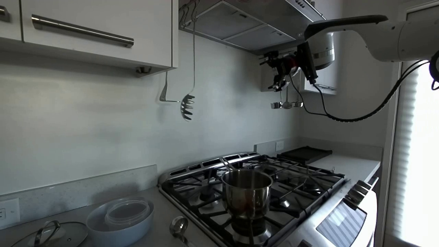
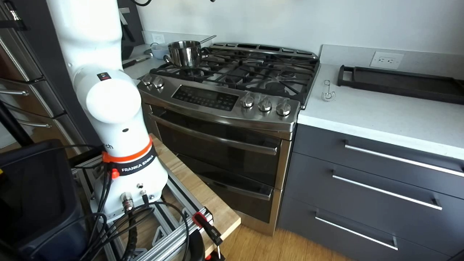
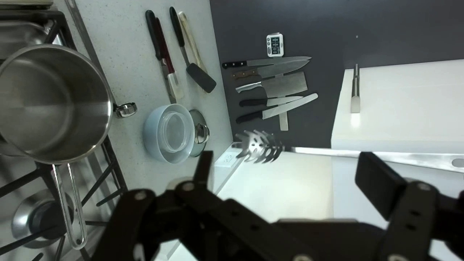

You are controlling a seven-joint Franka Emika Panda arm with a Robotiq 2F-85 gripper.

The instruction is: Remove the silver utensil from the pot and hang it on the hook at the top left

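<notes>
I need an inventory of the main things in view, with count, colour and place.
stove: 1, black and silver, between counters
pot: 1, silver, on stove
hood: 1, grey, above stove
slotted server: 1, silver, hanging near wall
tray: 1, black, on one counter
small whisk: 1, silver, beside tray
bowls: 2+, pale, on other counter
lid: 1, clear, beside bowls
knives: 5, mixed, on dark panel
timer: 1, white, same panel
arm: 1, white, near stove
hand: 1, black, open, in air
</notes>
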